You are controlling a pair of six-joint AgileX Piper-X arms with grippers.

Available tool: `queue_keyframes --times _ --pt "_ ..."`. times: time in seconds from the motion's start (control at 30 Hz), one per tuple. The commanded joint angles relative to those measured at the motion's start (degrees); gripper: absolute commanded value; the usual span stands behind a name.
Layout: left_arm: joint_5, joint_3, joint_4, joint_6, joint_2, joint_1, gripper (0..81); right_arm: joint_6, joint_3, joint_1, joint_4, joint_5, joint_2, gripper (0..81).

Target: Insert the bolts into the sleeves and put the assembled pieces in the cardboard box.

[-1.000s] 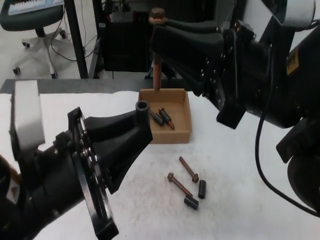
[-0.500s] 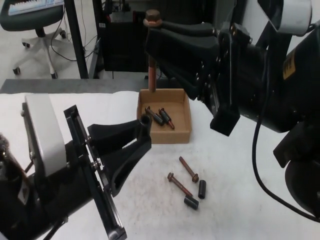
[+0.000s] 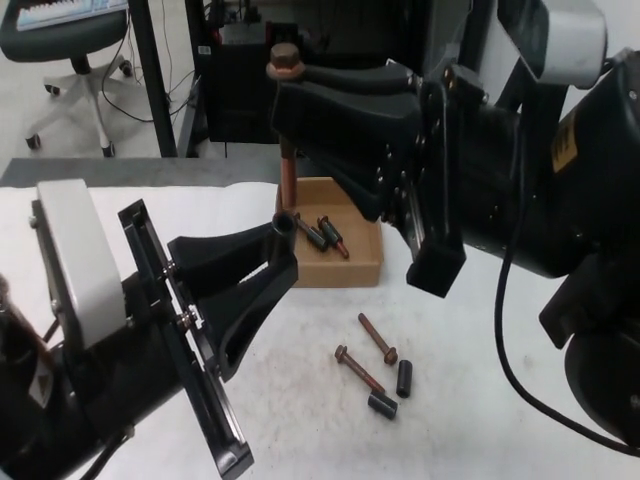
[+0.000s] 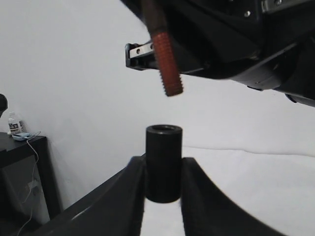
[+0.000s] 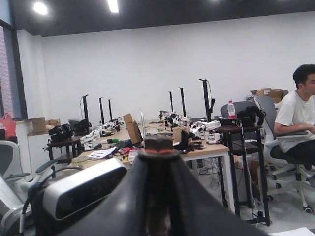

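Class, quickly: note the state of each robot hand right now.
Left hand: closed on the sleeve, held upright.
Right hand: closed on the bolt, tip above the sleeve, not inserted.

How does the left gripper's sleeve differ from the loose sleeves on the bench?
The held sleeve stands upright, clamped in the left gripper; the loose sleeves rest on the bench. The held sleeve sits under the bolt in the right gripper; the loose sleeves lie beside two loose bolts. All are dark.
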Motion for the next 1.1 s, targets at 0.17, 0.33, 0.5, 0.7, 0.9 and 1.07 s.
queue_keyframes --times 0.17,0.33,0.5,0.7,0.9,1.07 --pt "-0.3 -0.3 -1.9 -0.9 0.0 0.2 0.2 -2.3 0.1 0.2 1.4 0.5 0.1 0.8" --pt "-0.3 -0.3 -3.5 -2.3 0.0 0.2 0.2 -2.3 0.4 0.2 1.7 0.9 0.9 0.8" --pt "-0.3 -0.3 -3.4 -2.6 0.0 0.2 0.2 -2.3 0.4 0.4 1.7 0.9 2.1 0.8" --pt "-0.3 -0.3 -3.6 -2.6 0.0 0.2 0.2 -2.7 0.4 1.9 1.7 0.9 3.5 0.8" --pt "-4.7 -0.3 -5.8 -3.3 0.0 0.4 0.2 -5.5 0.4 2.1 1.0 0.9 3.8 0.8" --pt "-6.8 -0.3 -8.3 -7.6 0.0 2.4 0.2 -6.5 0.4 2.1 0.7 0.4 3.8 0.8"
